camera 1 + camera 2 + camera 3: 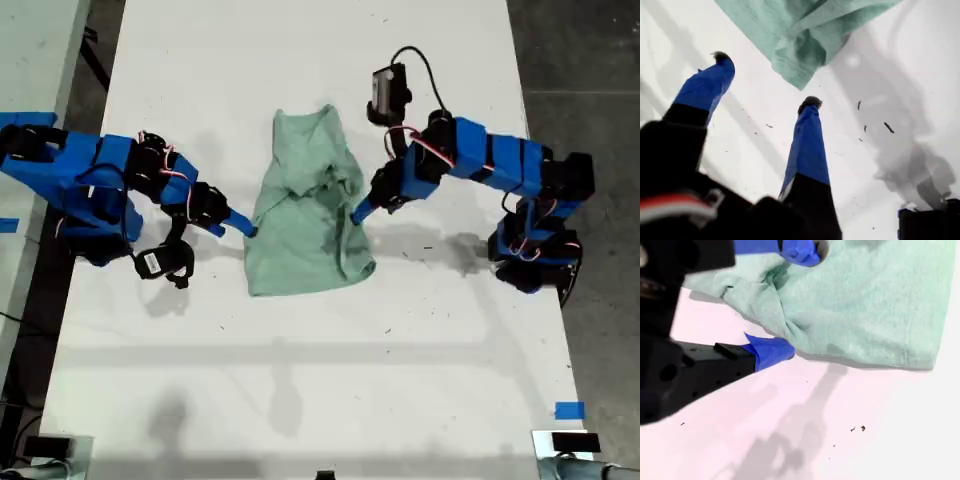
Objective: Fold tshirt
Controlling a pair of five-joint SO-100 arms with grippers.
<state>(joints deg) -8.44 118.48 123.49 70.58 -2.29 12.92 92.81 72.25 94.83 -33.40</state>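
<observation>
Centrally on the white table (300,380) the tshirt (305,215) is laid, between the two arms. It is seen as a pale mint-green piece of plain soft cloth, rumpled and partly gathered. Its upper part is narrowed and creased, and its lower part is spread wider towards a straight bottom edge.

My first gripper (358,212) is found at the shirt's edge on the exterior view's right. In the first wrist view this gripper (765,80) is shown with its two blue fingers spread wide and nothing held between them. A drooping corner of the tshirt (805,30) is seen just beyond the tips. Small dark specks (887,127) on the table are picked out there and can also be made out in the exterior view.

My second gripper (245,228) is placed at the shirt's edge on the exterior view's left. The second wrist view shows how this gripper (797,302) stands. Its jaws are parted around a bunched fold of the tshirt (865,305): one fingertip (807,252) is set over the cloth and the other (775,350) at its edge, beside the table. The fold is straddled rather than clamped. A stitched hem is also made plain in this view.
</observation>
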